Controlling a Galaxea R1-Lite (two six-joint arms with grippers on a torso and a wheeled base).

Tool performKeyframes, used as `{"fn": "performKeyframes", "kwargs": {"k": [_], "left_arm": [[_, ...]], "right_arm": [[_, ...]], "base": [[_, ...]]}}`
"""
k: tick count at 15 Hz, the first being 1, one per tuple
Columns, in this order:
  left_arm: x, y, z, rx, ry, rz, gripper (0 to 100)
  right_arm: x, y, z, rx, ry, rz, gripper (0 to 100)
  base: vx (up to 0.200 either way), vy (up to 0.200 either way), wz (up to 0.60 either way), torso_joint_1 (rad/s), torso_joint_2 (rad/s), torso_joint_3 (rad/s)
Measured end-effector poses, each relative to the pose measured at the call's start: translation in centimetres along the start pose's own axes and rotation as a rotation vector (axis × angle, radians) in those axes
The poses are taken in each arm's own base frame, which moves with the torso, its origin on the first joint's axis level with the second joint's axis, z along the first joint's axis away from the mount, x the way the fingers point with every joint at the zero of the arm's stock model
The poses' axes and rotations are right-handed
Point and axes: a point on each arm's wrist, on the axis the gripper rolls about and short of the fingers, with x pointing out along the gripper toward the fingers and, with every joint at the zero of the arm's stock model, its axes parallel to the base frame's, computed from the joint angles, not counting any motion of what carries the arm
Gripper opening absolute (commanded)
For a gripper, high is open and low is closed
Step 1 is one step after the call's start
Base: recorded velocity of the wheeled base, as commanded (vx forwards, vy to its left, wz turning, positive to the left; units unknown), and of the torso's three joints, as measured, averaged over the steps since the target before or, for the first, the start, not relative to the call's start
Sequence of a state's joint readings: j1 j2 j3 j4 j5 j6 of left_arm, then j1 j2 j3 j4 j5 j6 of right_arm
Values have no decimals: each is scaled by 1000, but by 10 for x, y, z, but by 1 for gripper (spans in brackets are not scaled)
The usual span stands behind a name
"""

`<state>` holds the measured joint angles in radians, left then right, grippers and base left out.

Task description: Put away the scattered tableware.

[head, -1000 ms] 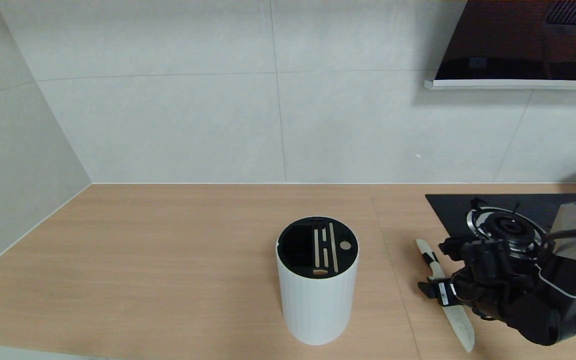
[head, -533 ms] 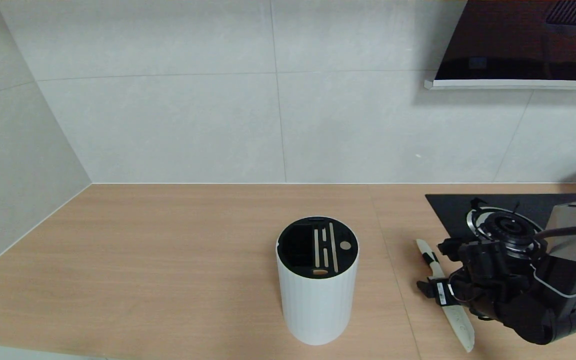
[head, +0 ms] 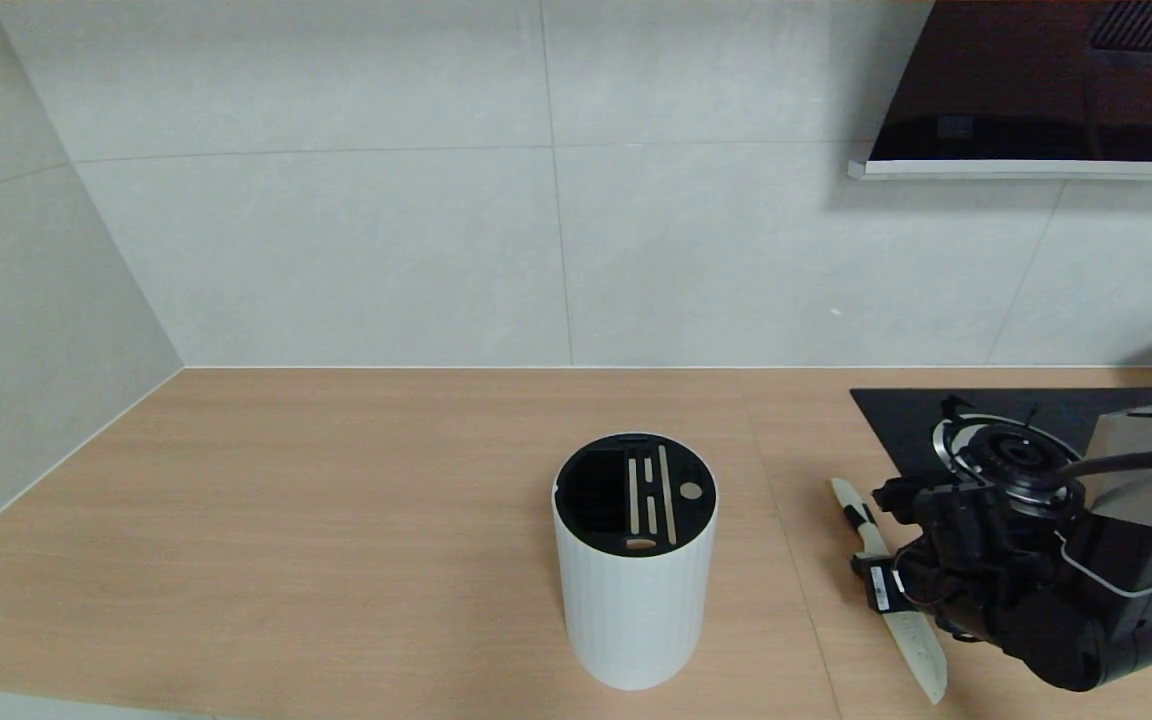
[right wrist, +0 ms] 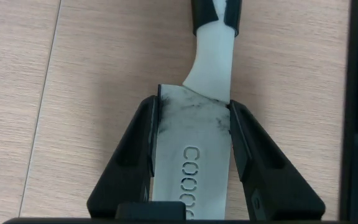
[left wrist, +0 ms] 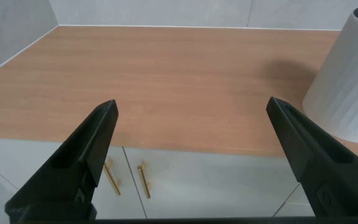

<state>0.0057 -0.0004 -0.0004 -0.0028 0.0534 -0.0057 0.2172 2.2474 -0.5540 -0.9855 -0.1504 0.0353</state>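
The left gripper [left wrist: 191,109] is short of the front edge of the wooden counter [left wrist: 166,74]. Its two fingers are spread wide and nothing is between them. Under the edge are cabinet doors with thin golden handles [left wrist: 143,180].

On the right side of the counter the knife [head: 914,635] lies flat, with its pale blade toward the robot and its black and white handle pointing away. The right gripper [right wrist: 194,106] is low over it. One finger stands at each side of the blade, just behind the handle, and they seem to touch both edges of the blade, though the contact is hard to judge.

The white ribbed knife holder [head: 634,590] stands upright to the left of the knife, well apart from it. Its black top has slots. Farther on the right is the black hob [head: 896,420] with a burner [head: 1011,450]. Behind it is the grey tiled wall [head: 336,250], with the dark range hood [head: 1036,90] mounted high on it.
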Motion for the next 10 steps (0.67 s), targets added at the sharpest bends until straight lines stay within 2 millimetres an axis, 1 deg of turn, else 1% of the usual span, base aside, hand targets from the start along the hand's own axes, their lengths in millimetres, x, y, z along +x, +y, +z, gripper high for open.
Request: {"fn": "performKeyframes", "kwargs": {"k": [2, 4, 6, 9, 10], "left_arm": [[0, 0, 0, 4, 0, 0, 100], [0, 0, 0, 2, 0, 0, 100], [0, 0, 0, 4, 0, 0, 100], [-1, -1, 3, 23, -8, -41, 100], [-2, -2, 9, 29, -19, -96, 100]], "right_arm": [[-2, 0, 1, 1, -4, -1, 0], [-10, -2, 5, 4, -22, -1, 0], [-21, -4, 15, 12, -70, -1, 0], [-47, -7, 41, 23, -183, 1, 0], [-57, -8, 54, 23, -222, 3, 0]], "base": [[0, 0, 0, 0, 0, 0], [0, 0, 0, 0, 0, 0], [0, 0, 0, 0, 0, 0], [0, 0, 0, 0, 0, 0], [0, 0, 0, 0, 0, 0]]}}
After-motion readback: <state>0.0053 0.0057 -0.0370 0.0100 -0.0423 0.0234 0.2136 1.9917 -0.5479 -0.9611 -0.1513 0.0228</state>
